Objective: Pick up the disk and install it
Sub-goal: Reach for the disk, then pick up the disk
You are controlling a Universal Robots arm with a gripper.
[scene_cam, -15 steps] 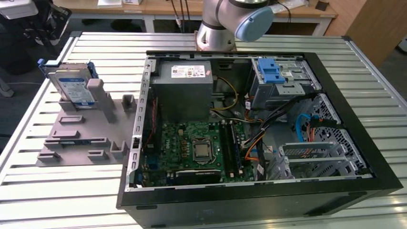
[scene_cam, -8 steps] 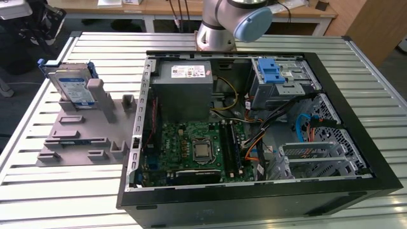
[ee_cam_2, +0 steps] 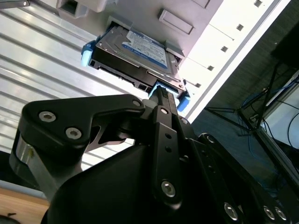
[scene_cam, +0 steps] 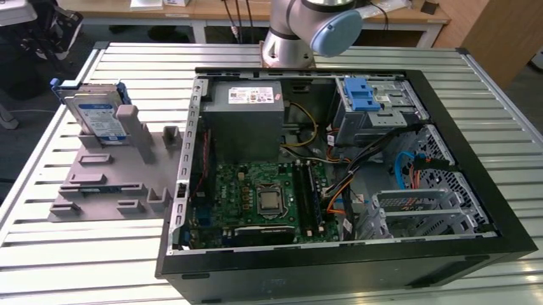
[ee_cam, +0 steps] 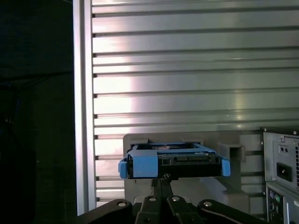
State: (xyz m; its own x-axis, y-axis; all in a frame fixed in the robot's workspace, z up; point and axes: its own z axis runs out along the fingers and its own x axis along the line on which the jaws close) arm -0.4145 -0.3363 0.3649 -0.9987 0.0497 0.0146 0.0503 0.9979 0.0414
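Note:
The disk is a silver drive with a white-and-blue label and a blue bracket. It stands tilted in a grey holder on the exterior view's left, beside the open computer case. Both wrist views show the disk beyond my gripper. The black fingers come together into one thin tip that points at the disk's blue-edged end, with nothing between them. The tip is apart from the disk. In the exterior view my arm rises out of the picture at the back.
The case holds a grey power supply, a green mainboard and a silver cage with a blue latch. The slatted metal table ends close to the holder at the exterior view's left. The case's rear panel stands beside the holder.

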